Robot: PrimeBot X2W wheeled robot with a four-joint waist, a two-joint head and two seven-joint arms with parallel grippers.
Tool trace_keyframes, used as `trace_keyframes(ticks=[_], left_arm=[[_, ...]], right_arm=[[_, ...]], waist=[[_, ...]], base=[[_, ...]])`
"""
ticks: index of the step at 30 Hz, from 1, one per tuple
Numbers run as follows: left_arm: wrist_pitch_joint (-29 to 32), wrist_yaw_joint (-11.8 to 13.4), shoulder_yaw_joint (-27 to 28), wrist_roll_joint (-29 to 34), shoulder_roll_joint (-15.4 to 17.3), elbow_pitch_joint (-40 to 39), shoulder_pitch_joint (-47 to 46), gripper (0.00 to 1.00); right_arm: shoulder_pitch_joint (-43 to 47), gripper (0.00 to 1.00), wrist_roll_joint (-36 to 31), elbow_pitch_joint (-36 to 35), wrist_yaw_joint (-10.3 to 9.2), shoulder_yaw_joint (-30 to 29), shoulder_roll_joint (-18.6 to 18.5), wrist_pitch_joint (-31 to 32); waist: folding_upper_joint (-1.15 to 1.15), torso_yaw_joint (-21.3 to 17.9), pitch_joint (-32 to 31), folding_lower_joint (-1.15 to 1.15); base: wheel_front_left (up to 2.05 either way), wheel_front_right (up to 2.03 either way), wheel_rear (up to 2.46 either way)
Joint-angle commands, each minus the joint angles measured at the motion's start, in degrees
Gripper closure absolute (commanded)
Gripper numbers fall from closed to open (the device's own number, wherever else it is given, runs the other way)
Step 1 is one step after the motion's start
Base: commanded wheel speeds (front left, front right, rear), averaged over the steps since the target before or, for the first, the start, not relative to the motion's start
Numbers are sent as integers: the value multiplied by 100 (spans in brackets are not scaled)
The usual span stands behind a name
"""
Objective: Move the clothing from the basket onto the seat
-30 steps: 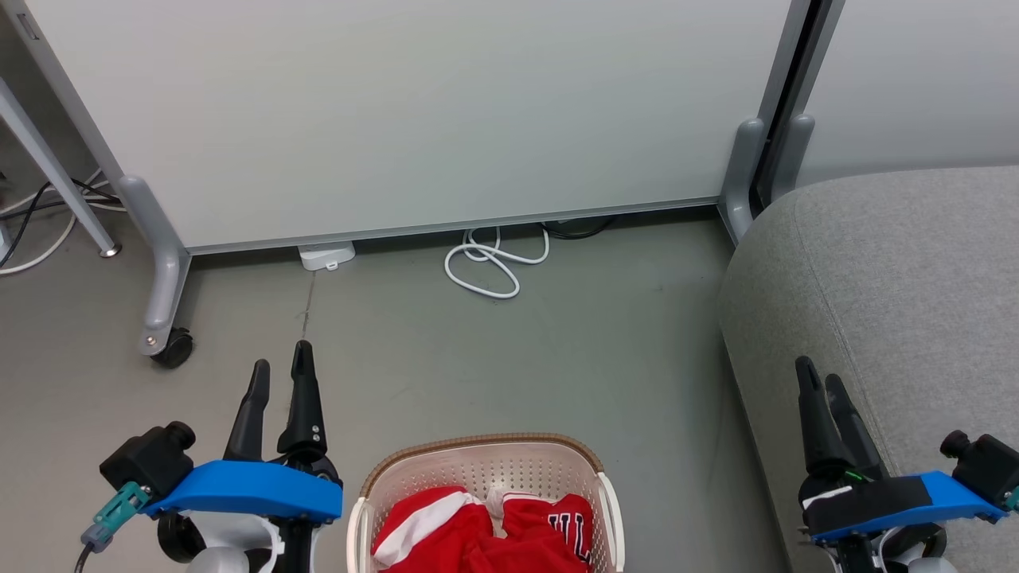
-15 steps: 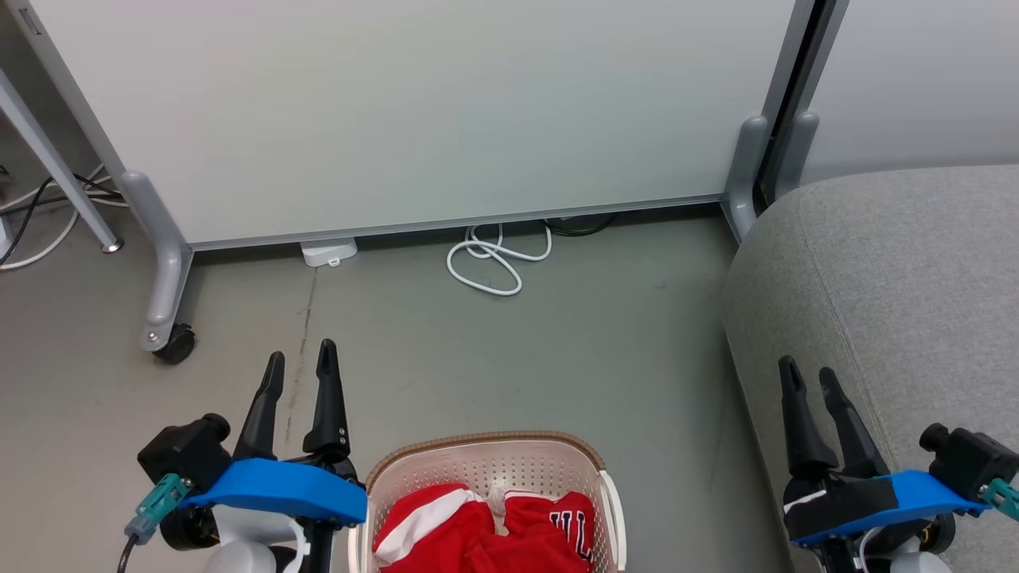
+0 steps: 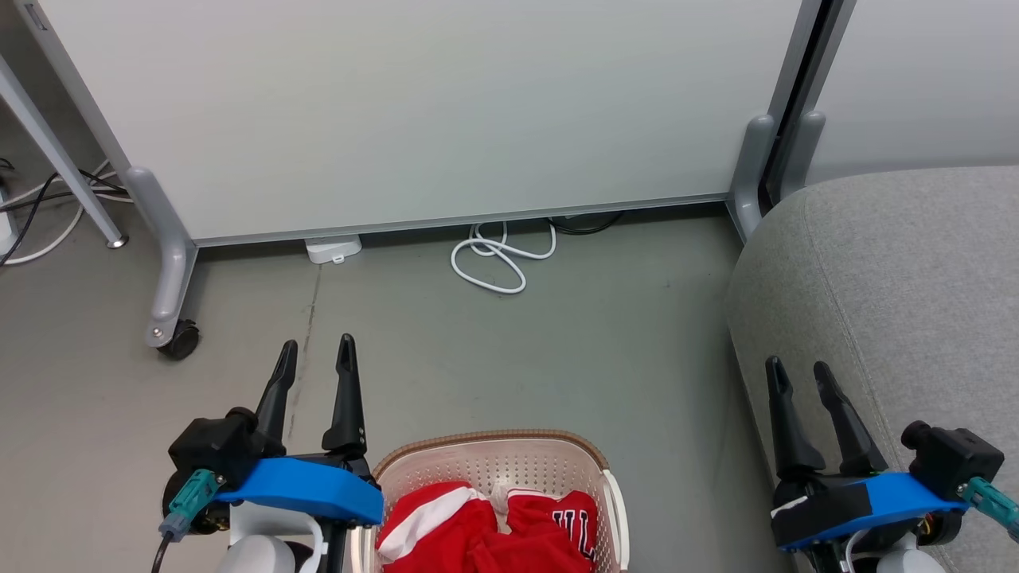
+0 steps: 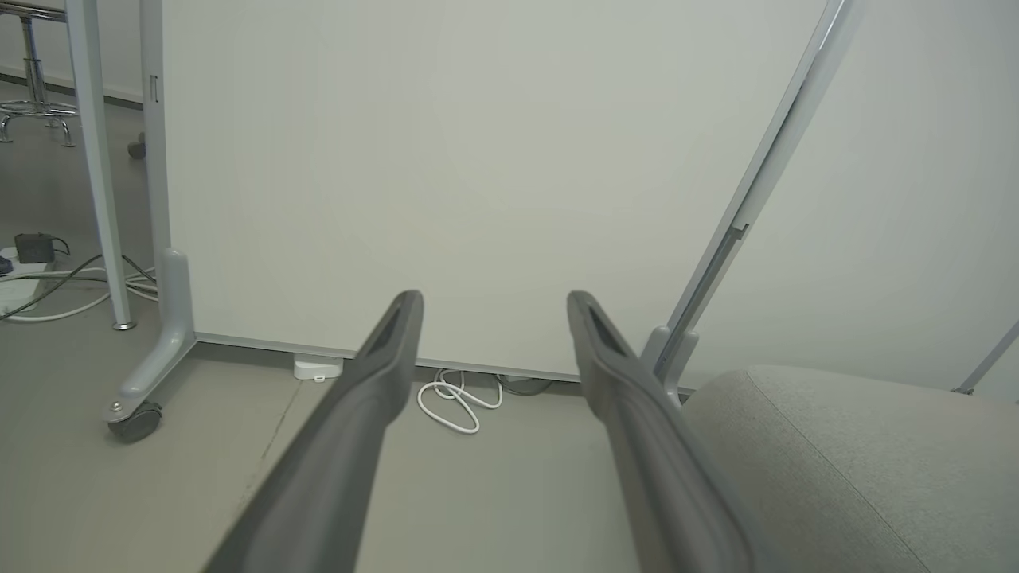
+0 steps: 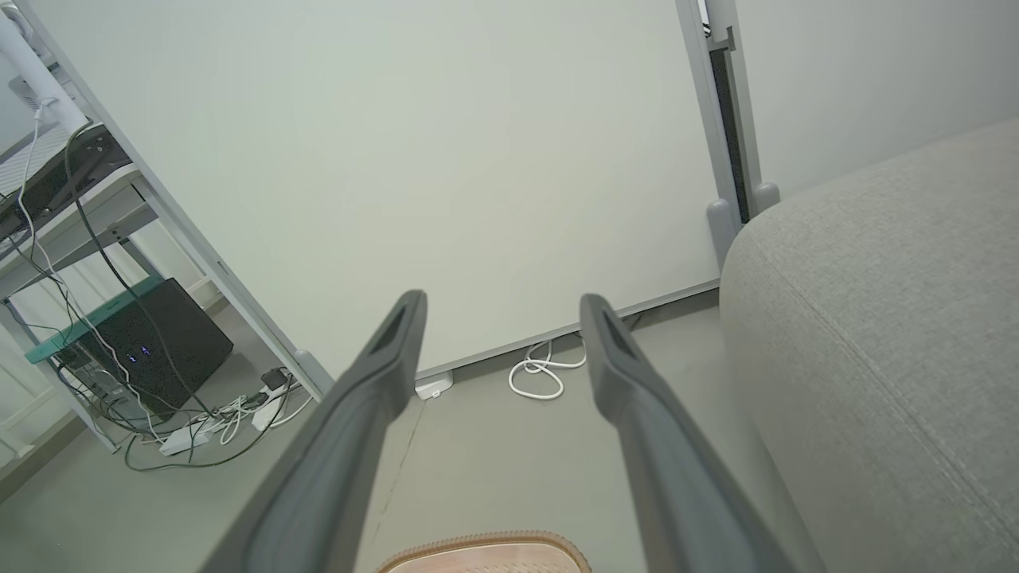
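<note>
Red clothing (image 3: pixel 486 529) being seen bunched inside basket (image 3: pixel 493 440), at bottom edge of head view. Basket being flanked by left pincer (image 3: pixel 316 354) and right pincer (image 3: pixel 796 372). Both being held wide open, nothing being gripped, neither being lowered into basket. Seat (image 3: pixel 899 278) lying near, right of basket; no garment being seen on its visible part. Task judged barely begun: all clothing waiting to be lifted and carried across.

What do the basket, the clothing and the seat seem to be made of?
The basket: likely moulded plastic, matte cream, perforated walls, brown woven-look rim. The clothing: soft red fabric, folded and creased. The seat: grey woven upholstery, visible weave and seam.
</note>
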Motion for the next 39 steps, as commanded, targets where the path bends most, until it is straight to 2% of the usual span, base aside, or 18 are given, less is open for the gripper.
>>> trace_keyframes(ticks=[1,29,39], left_arm=[[-47,9,-26,128,24,-20,-138,0],[-381,80,-261,1448,25,172,-259,0],[-473,33,-347,1812,22,244,-293,0]], right_arm=[[-120,0,-135,-22,11,13,-41,-53],[-161,0,-1513,51,14,129,-49,-377],[-157,0,-1894,112,15,166,-51,-489]], waist=[[0,4,1,0],[0,81,31,0],[0,101,36,0]], base=[[0,0,0],[0,0,0],[0,0,0]])
